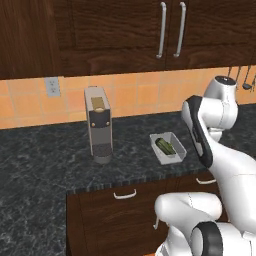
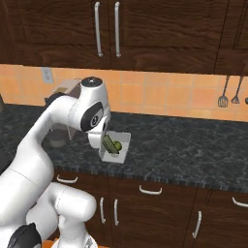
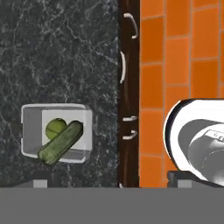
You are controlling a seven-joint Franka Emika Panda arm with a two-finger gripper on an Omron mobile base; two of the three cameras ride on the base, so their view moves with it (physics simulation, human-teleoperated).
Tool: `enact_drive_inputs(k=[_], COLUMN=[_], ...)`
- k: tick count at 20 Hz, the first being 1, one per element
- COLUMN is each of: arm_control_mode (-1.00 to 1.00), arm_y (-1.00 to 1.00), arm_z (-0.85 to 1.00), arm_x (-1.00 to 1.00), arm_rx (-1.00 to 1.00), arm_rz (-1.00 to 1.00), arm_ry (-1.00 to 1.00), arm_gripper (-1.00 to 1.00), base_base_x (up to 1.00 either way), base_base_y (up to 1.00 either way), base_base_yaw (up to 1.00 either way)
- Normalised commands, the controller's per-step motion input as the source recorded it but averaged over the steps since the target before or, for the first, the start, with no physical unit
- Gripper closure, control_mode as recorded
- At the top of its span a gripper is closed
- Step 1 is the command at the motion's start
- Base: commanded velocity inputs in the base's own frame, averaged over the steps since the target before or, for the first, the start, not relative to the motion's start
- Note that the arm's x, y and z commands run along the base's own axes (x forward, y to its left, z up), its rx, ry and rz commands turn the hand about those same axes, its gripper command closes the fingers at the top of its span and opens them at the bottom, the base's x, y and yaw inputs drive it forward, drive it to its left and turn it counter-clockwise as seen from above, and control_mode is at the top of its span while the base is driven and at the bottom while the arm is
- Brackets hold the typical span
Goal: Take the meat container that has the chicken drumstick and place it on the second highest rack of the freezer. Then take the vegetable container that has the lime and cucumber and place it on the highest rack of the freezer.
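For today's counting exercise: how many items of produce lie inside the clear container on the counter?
2: the lime at one end of the container, and the cucumber lying diagonally beside it, touching. Nothing else shows inside.

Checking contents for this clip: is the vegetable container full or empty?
Not empty: the container holds the cucumber and lime.

Flat, even rendered light, no clear source direction. Upper cabinets (image 1: 125, 30) read dim and dark; orange backsplash (image 2: 160, 99) bright and saturated. Faint soft shadow under the grey coffee machine (image 1: 98, 125) on the counter (image 1: 45, 155). No glare, no motion blur. Low res, slightly soft edges, all in focus. No visible lens distortion at the borders
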Motion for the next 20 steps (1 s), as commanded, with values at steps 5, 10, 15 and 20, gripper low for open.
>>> enact_drive_inputs(k=[5, 10, 15, 20], arm_control_mode=[-1.0, -1.0, -1.0, -1.0], arm_y=[0.0, -0.06, -0.14, -0.06], arm_z=[-0.78, -0.46, -0.47, -0.48], arm_x=[0.4, 0.46, 0.39, 0.35], arm_rx=[0.0, 0.02, 0.02, 0.01], arm_rz=[0.17, 0.08, 0.07, 0.05], arm_ry=[-0.01, 0.12, 0.13, 0.04], arm_gripper=[-1.0, -1.0, -1.0, -1.0], base_base_x=[0.0, 0.0, 0.0, 0.0], base_base_y=[0.0, 0.0, 0.0, 0.0], base_base_yaw=[0.0, 0.0, 0.0, 0.0])
